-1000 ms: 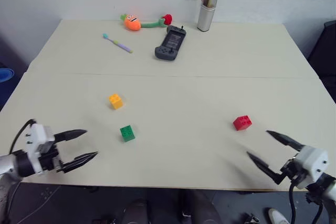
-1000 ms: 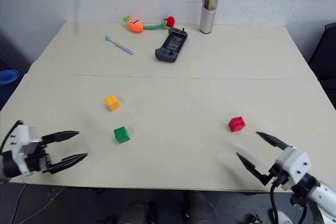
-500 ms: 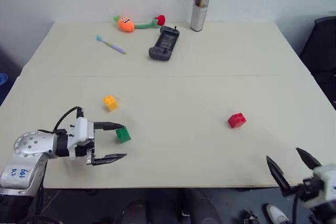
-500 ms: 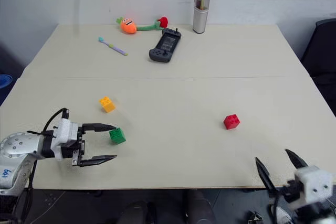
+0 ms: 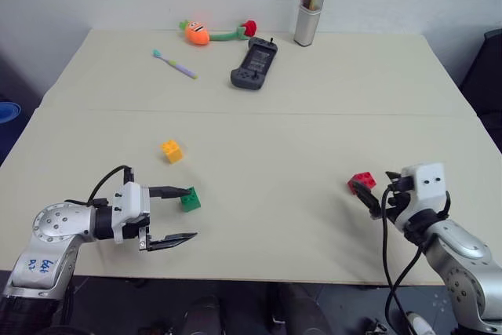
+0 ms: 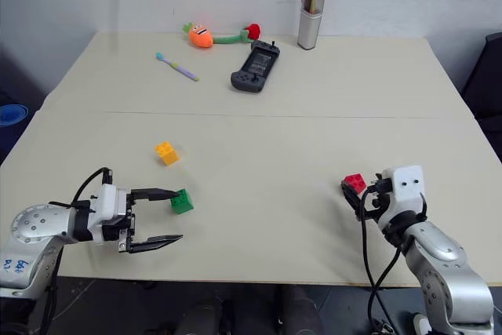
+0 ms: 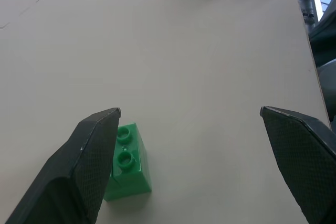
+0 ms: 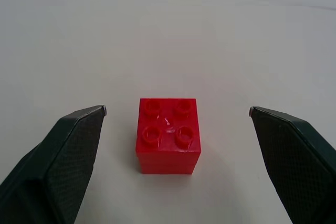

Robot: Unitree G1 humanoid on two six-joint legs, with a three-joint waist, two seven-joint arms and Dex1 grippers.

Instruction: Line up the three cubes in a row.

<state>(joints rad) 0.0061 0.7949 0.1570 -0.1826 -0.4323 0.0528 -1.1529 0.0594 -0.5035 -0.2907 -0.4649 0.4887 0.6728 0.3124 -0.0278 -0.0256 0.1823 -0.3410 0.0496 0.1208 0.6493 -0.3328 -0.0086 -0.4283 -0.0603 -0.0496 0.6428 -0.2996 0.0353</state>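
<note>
Behind left gripper (image 5: 179, 215) finger, green cube (image 7: 127, 163) half hidden; both grippers' fingers apart.

I count three blocks on the table (image 5: 314, 107): one yellow block (image 5: 172, 151), one green block (image 5: 190, 199) and one red block (image 5: 361, 183). Along the far edge I see one plush carrot (image 5: 197, 32), one toothbrush (image 5: 175, 64), one game controller (image 5: 255, 63) and one toothbrush case (image 5: 311, 5).
</note>
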